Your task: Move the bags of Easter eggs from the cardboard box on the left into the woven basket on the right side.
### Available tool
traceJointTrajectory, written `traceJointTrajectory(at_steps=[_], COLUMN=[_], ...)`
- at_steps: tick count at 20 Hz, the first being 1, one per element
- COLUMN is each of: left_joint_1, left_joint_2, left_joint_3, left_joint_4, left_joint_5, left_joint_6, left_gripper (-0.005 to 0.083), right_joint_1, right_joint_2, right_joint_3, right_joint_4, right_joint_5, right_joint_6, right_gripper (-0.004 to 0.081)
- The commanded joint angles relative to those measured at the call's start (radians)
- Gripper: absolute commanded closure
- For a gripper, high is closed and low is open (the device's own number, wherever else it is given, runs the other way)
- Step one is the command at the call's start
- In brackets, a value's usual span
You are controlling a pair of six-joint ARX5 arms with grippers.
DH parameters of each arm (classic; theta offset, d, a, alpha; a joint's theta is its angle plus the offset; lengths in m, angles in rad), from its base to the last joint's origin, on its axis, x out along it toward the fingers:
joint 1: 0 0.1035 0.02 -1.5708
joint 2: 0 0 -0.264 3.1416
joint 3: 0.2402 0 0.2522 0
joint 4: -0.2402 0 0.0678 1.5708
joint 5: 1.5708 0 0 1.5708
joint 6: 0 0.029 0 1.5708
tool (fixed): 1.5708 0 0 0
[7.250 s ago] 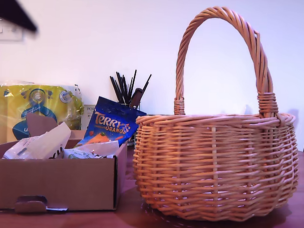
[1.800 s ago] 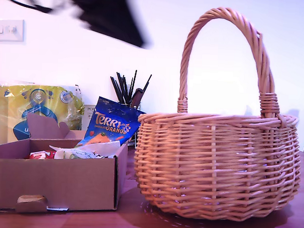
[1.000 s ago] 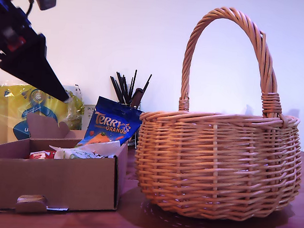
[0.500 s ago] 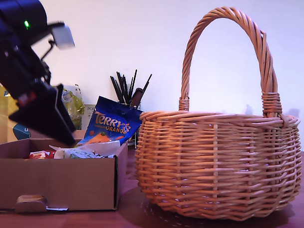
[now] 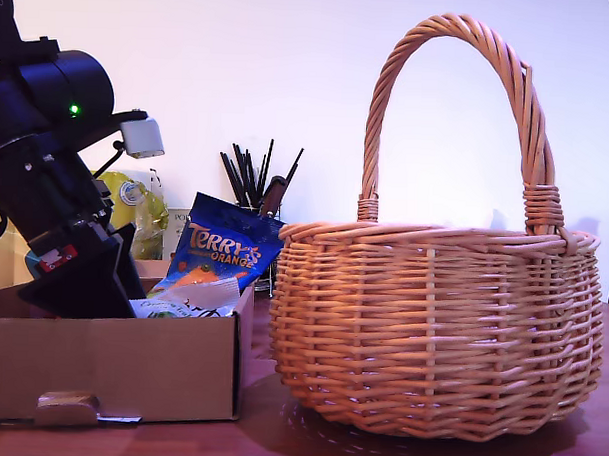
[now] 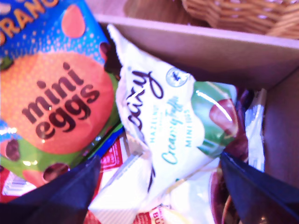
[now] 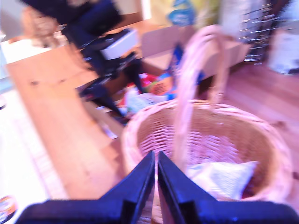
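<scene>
A brown wooden worktop (image 5: pixel 397 453) runs under everything, with a plain white wall (image 5: pixel 290 77) behind. Against that wall stands a holder of black utensils (image 5: pixel 254 178), their handles fanning upward. Toward the exterior view's left, a yellow plastic-wrapped pack (image 5: pixel 137 204) shows only partly.

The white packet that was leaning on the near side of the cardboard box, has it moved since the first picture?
Yes. It no longer leans in the cardboard box; a pale bag now lies inside the woven basket, probably the same one.
</scene>
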State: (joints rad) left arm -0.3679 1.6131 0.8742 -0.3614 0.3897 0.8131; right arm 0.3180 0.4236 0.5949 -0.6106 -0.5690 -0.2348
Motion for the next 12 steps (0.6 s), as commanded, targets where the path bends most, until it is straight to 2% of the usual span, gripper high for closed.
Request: traceJointTrajectory(at_steps=[1,4,5,9,12], left_joint_1=[-0.006,-0.006,-0.006,-0.013,-0.014], left_joint_2=[0.024,0.023,0.023,0.021,0.019], left_joint_3=[-0.008,-0.008,-0.008,0.005,0.005], left_joint_4=[0.003,0.002,0.002,-0.037,-0.044], left_joint_5=[-0.005,-0.006,-0.006,-0.006,-0.018], left_joint_6=[0.002,-0.001,-0.001,-0.001,-0.001], left_gripper=[0.0172,0.0591,0.0683,0.0792,0.0797], right_joint_1=[0.010,0.010,0.010,0.009,0.009], right_joint_2=[-0.001,-0.001,-0.001,-0.001,-0.001], right_joint_3=[0.008,0.008,0.008,0.008,0.008], right_joint_4=[0.000,0.000,0.000,0.001,0.002], right_joint_5=[-0.003,0.002,0.002,0.003,0.004], right_joint_6=[0.003,0.002,0.002,0.002,0.002], right_gripper=[0.0782,0.0782,0.0782,0.0782,0.0782])
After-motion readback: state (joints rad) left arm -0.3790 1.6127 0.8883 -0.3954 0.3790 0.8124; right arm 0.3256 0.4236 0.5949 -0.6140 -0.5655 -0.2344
